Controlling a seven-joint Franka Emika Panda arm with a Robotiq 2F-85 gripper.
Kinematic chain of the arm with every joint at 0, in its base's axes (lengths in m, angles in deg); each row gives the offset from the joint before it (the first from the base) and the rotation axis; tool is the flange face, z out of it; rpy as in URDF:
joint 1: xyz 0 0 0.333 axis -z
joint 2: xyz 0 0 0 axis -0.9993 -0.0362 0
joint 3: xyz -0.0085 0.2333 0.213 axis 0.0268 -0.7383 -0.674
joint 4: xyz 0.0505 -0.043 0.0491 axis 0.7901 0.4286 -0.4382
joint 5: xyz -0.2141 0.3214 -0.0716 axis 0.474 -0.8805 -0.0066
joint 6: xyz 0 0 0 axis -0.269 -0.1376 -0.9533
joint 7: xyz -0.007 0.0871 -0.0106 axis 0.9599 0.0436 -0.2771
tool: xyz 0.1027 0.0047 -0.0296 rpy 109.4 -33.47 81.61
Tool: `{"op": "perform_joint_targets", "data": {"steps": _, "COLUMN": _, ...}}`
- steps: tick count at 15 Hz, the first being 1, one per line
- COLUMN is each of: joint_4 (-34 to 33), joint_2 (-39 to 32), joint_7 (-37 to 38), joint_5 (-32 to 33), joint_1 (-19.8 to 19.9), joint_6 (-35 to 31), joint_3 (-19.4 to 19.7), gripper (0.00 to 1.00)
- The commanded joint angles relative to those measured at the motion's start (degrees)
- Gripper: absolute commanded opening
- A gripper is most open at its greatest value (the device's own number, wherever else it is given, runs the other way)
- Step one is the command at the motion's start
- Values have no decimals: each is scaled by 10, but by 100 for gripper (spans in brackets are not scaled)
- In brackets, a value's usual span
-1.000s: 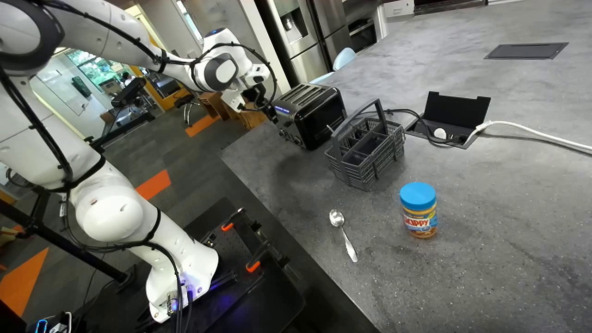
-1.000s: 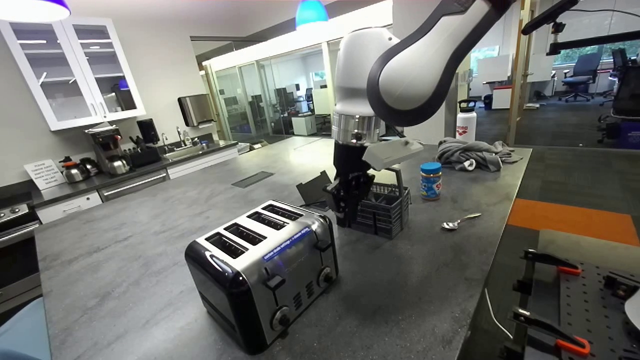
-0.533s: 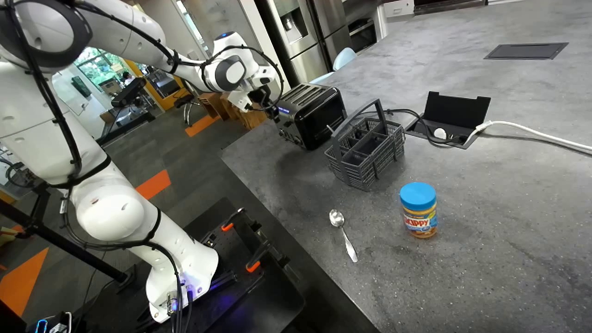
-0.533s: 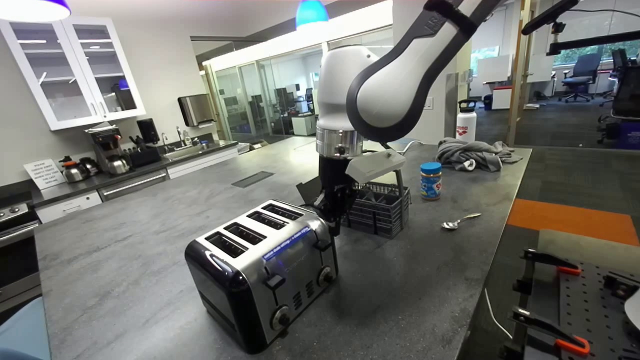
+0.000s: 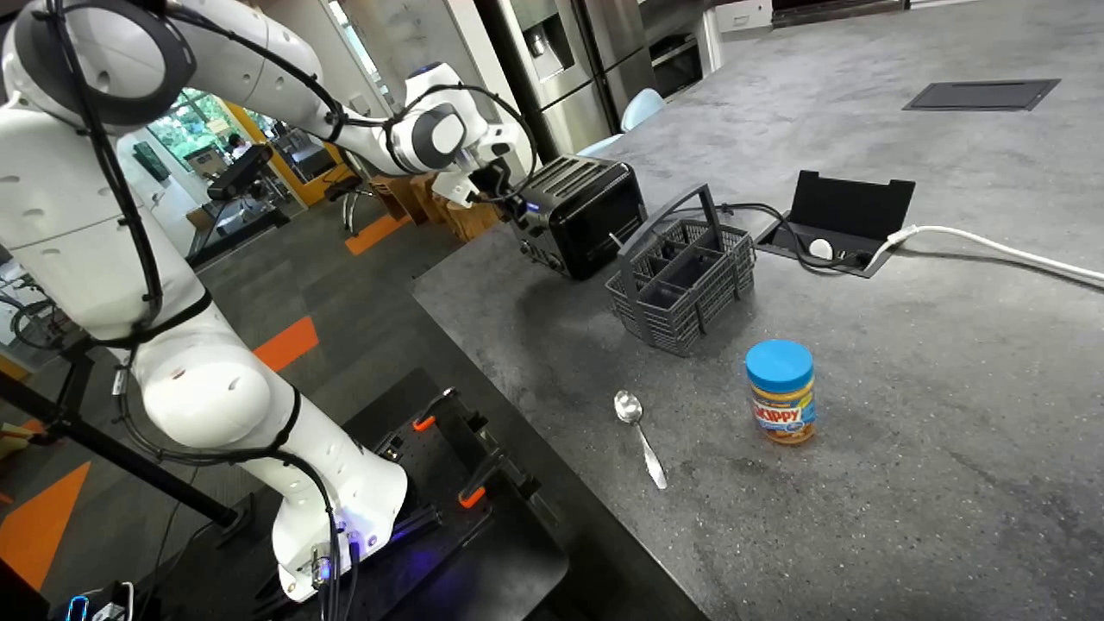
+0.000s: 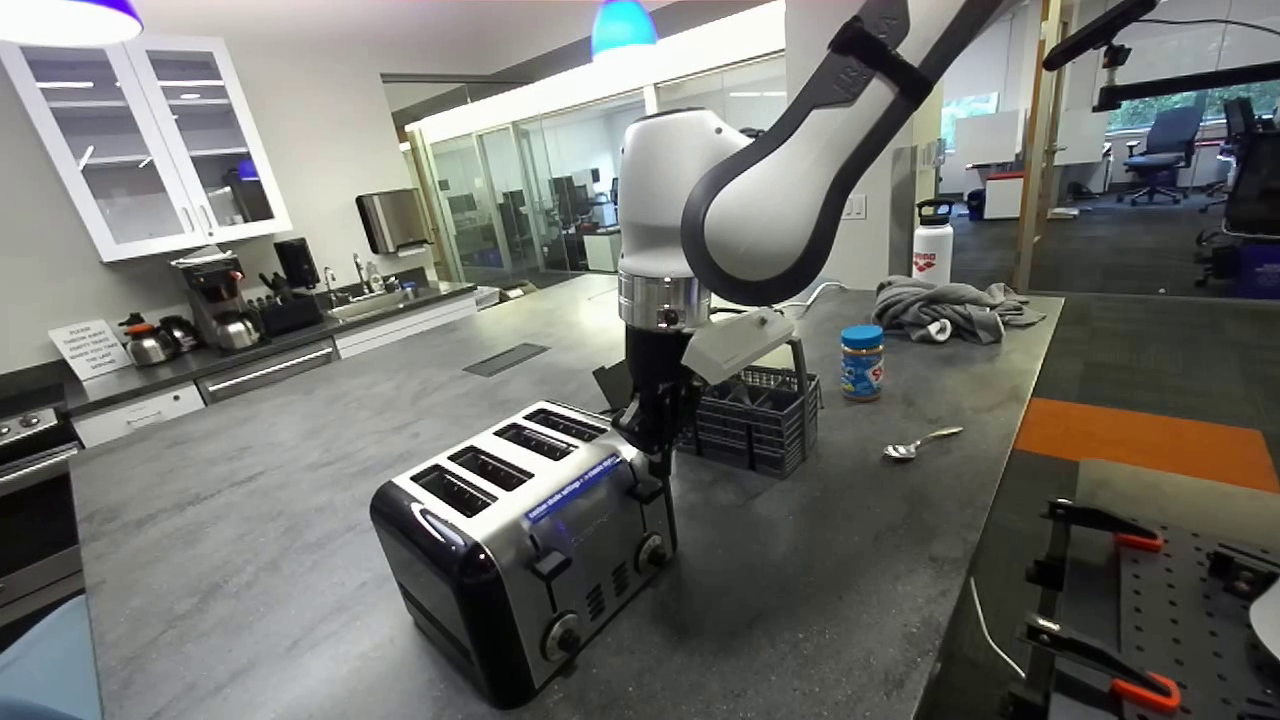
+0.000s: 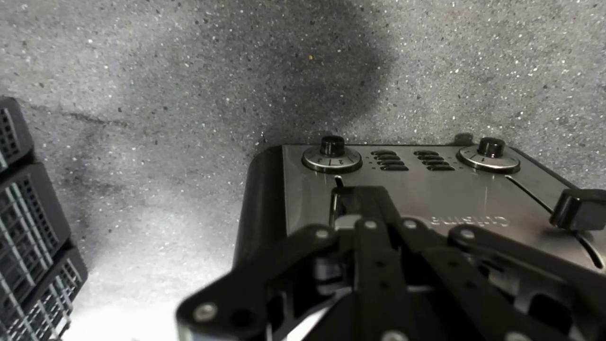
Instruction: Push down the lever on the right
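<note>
The black and steel toaster (image 6: 520, 540) stands on the counter and also shows in an exterior view (image 5: 595, 216). Its right lever (image 6: 645, 491) is near the top of its slot, just under my fingertips. My gripper (image 6: 660, 466) points down at this lever with its fingers together. In the wrist view the gripper (image 7: 373, 192) covers much of the right lever (image 7: 343, 201); whether they touch I cannot tell. The left lever (image 6: 549, 564) stands free, and it also shows in the wrist view (image 7: 582, 208).
A grey cutlery basket (image 5: 681, 267) stands close beside the toaster; its edge shows in the wrist view (image 7: 28, 227). A peanut butter jar (image 5: 780, 392) and a spoon (image 5: 640, 440) lie farther along. An open outlet box (image 5: 849, 207) with cables sits behind the basket.
My gripper has moved a short way sideways and lowered a little, so its tips are now over the right lever. The toaster and other objects have not moved.
</note>
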Motion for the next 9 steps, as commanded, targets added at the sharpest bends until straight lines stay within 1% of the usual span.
{"op": "perform_joint_targets", "data": {"steps": 1, "joint_4": -17, "joint_2": -15, "joint_7": 21, "joint_5": 26, "joint_1": -14, "joint_6": -2, "joint_3": 15, "gripper": 0}}
{"op": "perform_joint_targets", "data": {"steps": 9, "joint_4": -20, "joint_2": -32, "joint_7": 17, "joint_5": 30, "joint_1": -23, "joint_6": -13, "joint_3": 20, "gripper": 0}}
